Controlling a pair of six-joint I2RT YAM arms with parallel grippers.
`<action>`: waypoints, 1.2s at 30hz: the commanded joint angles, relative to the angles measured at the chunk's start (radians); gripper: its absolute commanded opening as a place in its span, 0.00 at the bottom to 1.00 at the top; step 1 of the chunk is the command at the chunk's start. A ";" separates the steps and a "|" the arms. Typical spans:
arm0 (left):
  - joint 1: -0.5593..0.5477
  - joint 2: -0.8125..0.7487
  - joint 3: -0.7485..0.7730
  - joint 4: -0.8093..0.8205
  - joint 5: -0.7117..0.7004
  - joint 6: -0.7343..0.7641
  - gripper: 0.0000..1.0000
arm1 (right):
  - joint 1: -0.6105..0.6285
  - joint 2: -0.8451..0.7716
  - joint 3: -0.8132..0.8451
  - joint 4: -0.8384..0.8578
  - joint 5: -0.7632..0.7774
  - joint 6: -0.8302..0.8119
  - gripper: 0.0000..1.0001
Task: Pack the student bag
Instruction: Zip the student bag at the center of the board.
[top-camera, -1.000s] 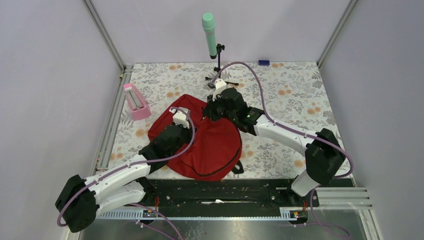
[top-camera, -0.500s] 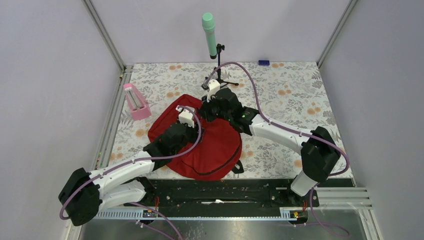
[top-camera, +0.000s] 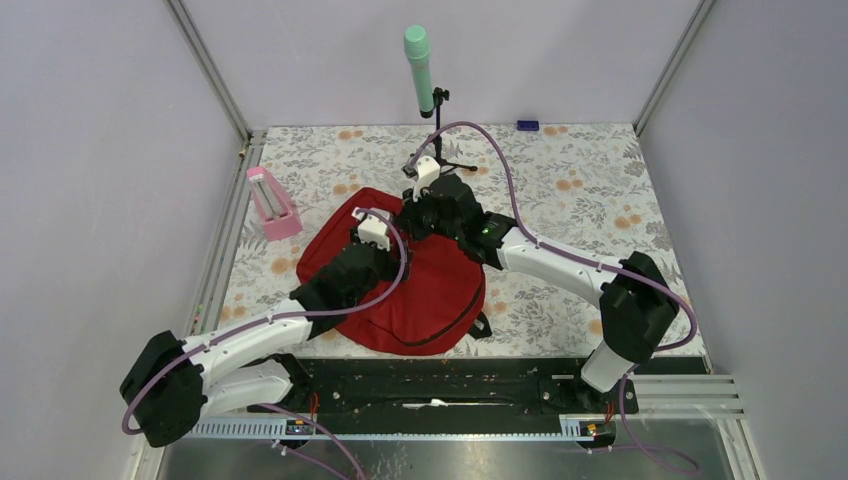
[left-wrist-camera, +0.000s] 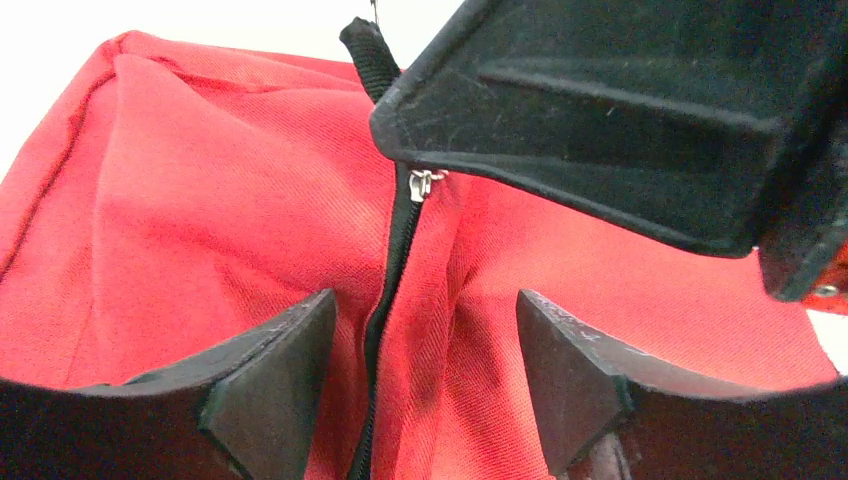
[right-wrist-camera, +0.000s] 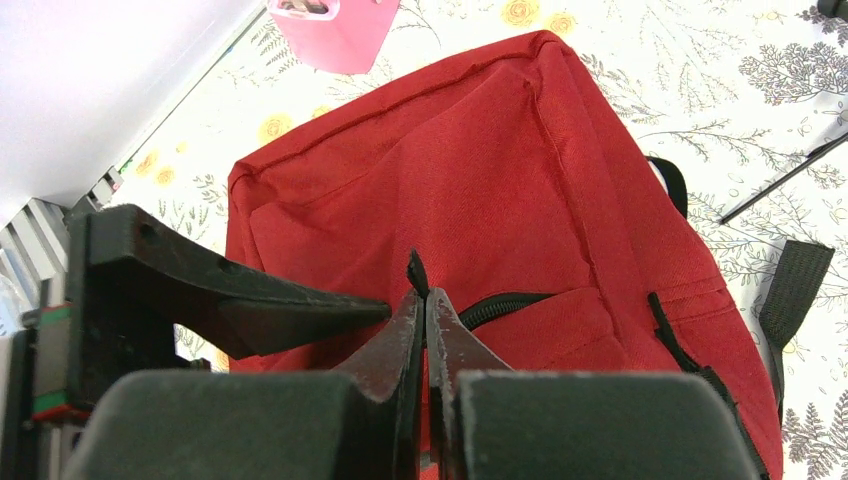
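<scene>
The student bag lies flat on the floral surface, just beyond the arm bases and a little left of centre. Both arms reach over it and meet near its far end.

The left pincer is spread wide. Its two fingers straddle the black zip, with red fabric on either side. I judge it is placed there to pin the cloth, so the bag neither slides nor bunches when the zip is drawn. Whether the tips actually press the fabric I cannot tell.

Just beyond it, the right pincer is pressed together on the black pull tab. The tab pokes up between its tips, right at the silver slider. The zip looks closed along the stretch that shows. Packing has hardly begun, and opening the bag seems to be the step in hand. The pull should follow the zip's curve, or the thin tab may slip out of the grip.

A black strap trails off the bag onto the surface. Farther back, a pink holder stands to the left of the bag. A green cylinder rises on a thin black stand behind it, and a small blue object sits at the far edge.
</scene>
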 joint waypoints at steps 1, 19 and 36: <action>0.000 -0.074 0.015 0.037 -0.039 0.020 0.71 | 0.010 -0.019 0.073 0.103 0.024 0.004 0.00; -0.002 -0.044 0.023 0.033 0.020 0.009 0.23 | 0.010 -0.006 0.098 0.083 0.021 0.023 0.00; -0.160 -0.066 -0.056 -0.026 0.047 0.216 0.00 | -0.058 0.131 0.305 -0.093 0.122 -0.035 0.00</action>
